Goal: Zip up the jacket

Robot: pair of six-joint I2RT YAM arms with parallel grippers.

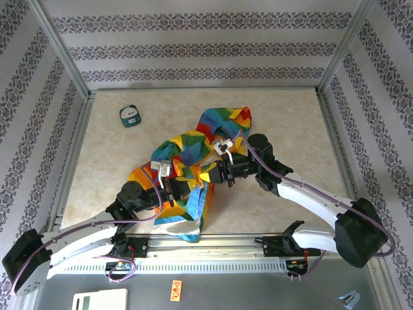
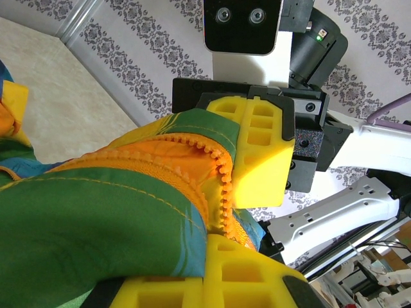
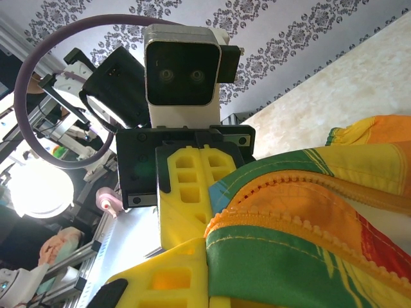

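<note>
Status: jacket (image 1: 188, 145) lies bunched on counter (image 1: 290, 129), right of and nearer than teal gadget (image 1: 131, 116), front open. Left pincer (image 2: 239, 215) is clamped on the orange zipper edge (image 2: 192, 151), bare teeth showing; right pincer (image 3: 196, 234), also right of the gadget, is clamped on a toothed edge too. Judgement: teeth unjoined where visible, so zipping is not yet started and the whole closure remains.
</note>
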